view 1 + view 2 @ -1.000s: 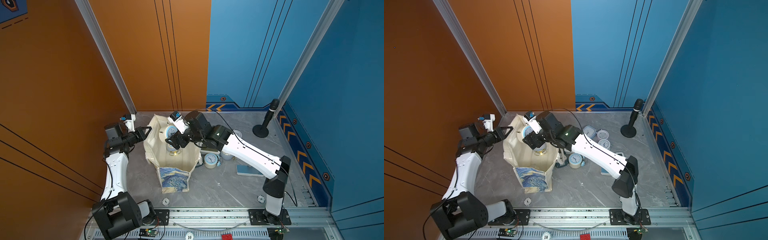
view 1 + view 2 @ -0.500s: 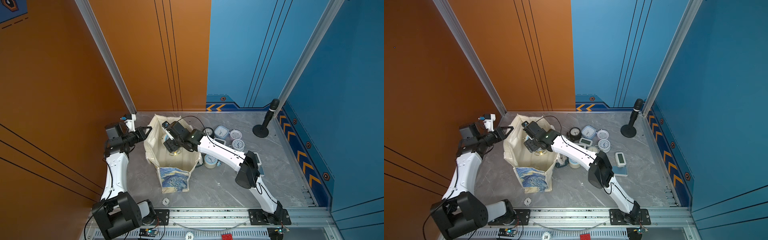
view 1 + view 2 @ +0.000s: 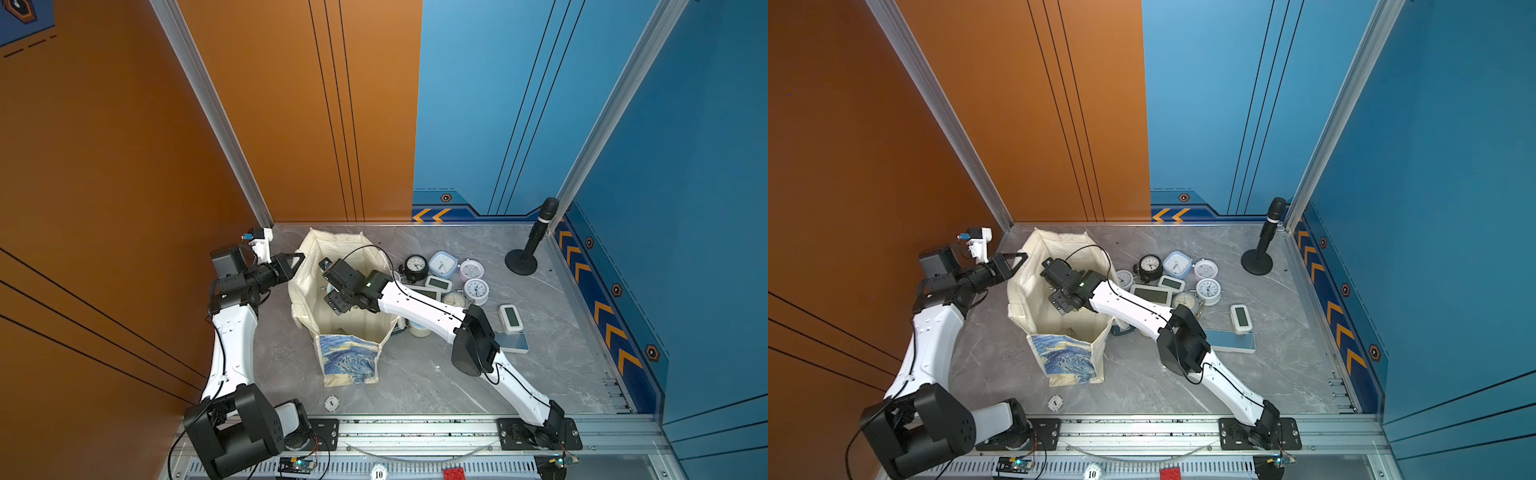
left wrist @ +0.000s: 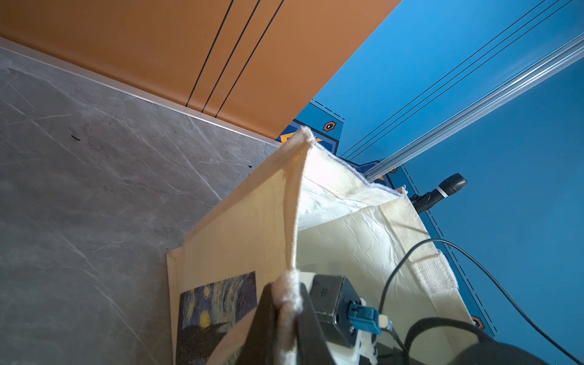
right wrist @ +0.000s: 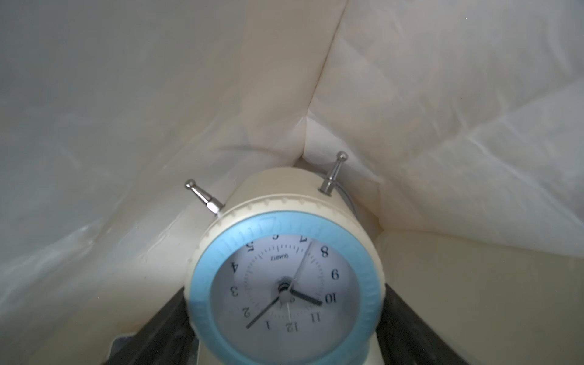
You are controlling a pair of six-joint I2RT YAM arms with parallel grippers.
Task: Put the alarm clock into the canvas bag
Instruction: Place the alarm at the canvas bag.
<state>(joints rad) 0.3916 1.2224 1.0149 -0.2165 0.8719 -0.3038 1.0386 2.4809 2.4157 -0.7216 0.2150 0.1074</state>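
The cream canvas bag (image 3: 349, 361) (image 3: 1067, 359) stands open on the grey table, its starry-night print facing the front. My left gripper (image 3: 296, 261) (image 3: 1018, 261) (image 4: 286, 303) is shut on the bag's left rim (image 4: 294, 221) and holds the mouth open. My right gripper (image 3: 336, 299) (image 3: 1061, 301) (image 5: 287, 316) reaches down inside the bag. It is shut on the alarm clock (image 5: 287, 278), cream with a light blue ring and a white dial. The clock's two metal legs point toward the bag's inner corner. In both top views the wrist hides most of the clock.
Several other clocks (image 3: 442, 266) (image 3: 1177, 266) lie in a cluster right of the bag, with a white digital one (image 3: 510, 318) farther right. A flat blue box (image 3: 513, 343) lies by my right elbow. A black microphone stand (image 3: 524, 257) occupies the back right corner. A small round disc (image 3: 331, 403) sits near the front edge.
My right arm has come down with the clock from above the bag's mouth to deep inside it, and its elbow has dropped toward the table. My left gripper has kept its hold.
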